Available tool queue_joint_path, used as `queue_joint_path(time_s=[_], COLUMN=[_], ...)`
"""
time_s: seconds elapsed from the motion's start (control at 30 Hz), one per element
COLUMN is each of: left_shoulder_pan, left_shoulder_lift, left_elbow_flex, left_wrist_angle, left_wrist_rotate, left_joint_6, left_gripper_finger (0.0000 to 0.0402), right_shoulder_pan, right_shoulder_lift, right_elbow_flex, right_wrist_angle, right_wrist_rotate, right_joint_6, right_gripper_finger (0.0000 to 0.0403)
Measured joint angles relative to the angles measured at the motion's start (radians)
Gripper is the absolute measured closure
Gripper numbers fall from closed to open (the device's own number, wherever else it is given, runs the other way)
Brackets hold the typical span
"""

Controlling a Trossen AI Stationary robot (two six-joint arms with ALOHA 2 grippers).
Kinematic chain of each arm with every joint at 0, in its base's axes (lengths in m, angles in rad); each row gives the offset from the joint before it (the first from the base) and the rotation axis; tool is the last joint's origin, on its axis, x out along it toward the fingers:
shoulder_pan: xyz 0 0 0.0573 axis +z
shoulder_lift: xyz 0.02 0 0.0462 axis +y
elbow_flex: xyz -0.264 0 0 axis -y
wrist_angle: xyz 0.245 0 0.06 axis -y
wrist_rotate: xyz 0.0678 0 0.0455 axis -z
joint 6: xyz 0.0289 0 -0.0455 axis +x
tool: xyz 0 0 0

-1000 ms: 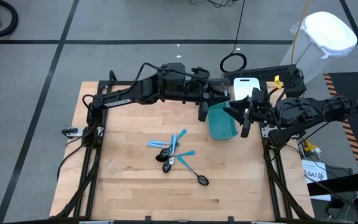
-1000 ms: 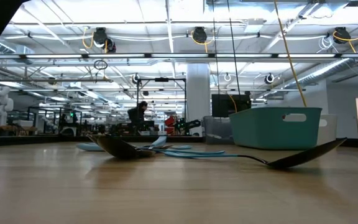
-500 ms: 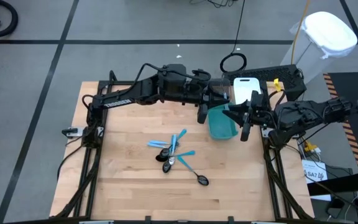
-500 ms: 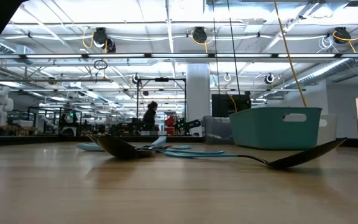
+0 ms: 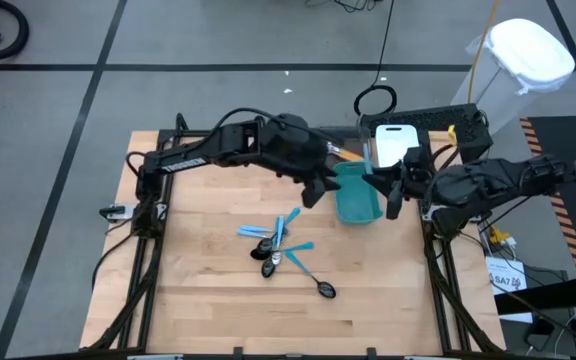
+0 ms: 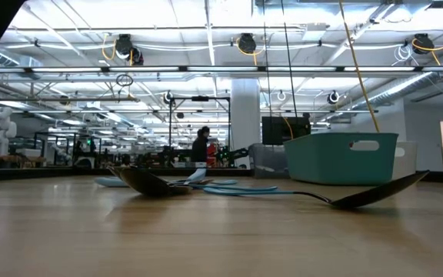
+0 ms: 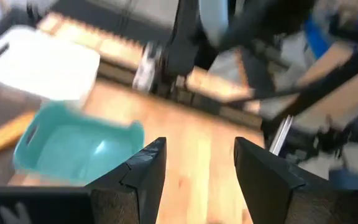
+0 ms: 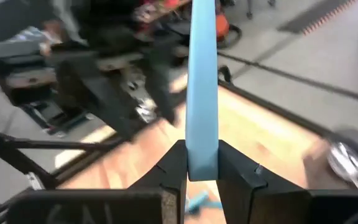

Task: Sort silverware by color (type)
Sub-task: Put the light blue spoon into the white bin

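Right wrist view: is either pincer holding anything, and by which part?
Right pincer is shut on a light-blue utensil handle, gripped at one end; its head is out of view. Left pincer is open and holds nothing, beside the teal bin.

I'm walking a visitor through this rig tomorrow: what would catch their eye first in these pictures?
Probably the two dark arms meeting over the teal bin near the table's back edge, the right gripper shut on a light-blue utensil handle, the left gripper open beside the bin. Next, the small heap of blue-handled utensils and dark spoons lying mid-table.
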Motion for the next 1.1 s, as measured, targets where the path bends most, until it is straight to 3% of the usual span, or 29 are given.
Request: queue_joint_path(time_s=[0.2, 0.47, 0.7, 0.9, 1.1], left_shoulder_pan=[-0.002, -0.004, -0.004, -0.004, -0.004], left_shoulder_lift=[-0.017, -0.021, -0.021, -0.020, -0.015], left_elbow_flex=[0.000, 0.000, 0.001, 0.001, 0.001], left_wrist_angle=[-0.132, -0.161, -0.162, -0.181, -0.187], left_wrist_rotate=[0.000, -0.019, -0.030, -0.040, -0.041], left_joint_6=[0.050, 0.065, 0.077, 0.096, 0.108], left_gripper_finger=[0.0214, 0.0213, 0.0213, 0.0213, 0.0213], right_shoulder_pan=[0.000, -0.004, -0.027, -0.111, -0.252], right_shoulder_lift=[0.022, 0.096, 0.169, 0.186, 0.156], right_elbow_flex=[0.000, 0.000, 0.000, 0.000, 0.000], right_wrist_angle=[-0.241, -0.430, -0.485, -0.587, -0.642], right_wrist_rotate=[0.017, -0.007, -0.045, -0.134, -0.139], right_joint_6=[0.262, 0.534, 0.590, 0.652, 0.548], right_gripper_finger=[0.0349, 0.0349, 0.0349, 0.0349, 0.0349])
